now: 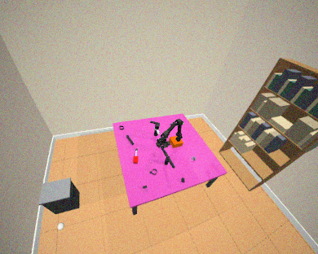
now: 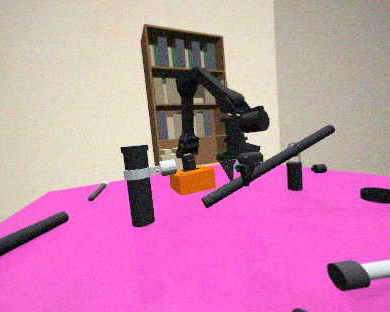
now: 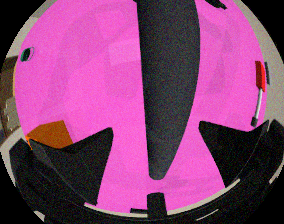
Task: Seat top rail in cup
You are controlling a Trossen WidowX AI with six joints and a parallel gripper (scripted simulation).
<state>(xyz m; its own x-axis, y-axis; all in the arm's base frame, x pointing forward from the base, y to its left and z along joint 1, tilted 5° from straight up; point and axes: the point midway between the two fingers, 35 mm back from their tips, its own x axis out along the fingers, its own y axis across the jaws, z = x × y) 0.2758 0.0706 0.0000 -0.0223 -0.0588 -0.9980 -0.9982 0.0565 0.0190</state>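
Observation:
The dark rail slants through the thin wire loop on the small post. Its near end is low and free, not in the white rail-end cup. The cup hangs on the silver brace band, high on the big black post, just below its cap. My gripper is open and points down, its fingers on either side of the rail near its low end. Nothing is gripped. Whether a finger touches the rail is unclear.
The arm's base stands by an orange block between post and rail. A loose dark tube, a black ring and a red-ended tool lie on the pink table.

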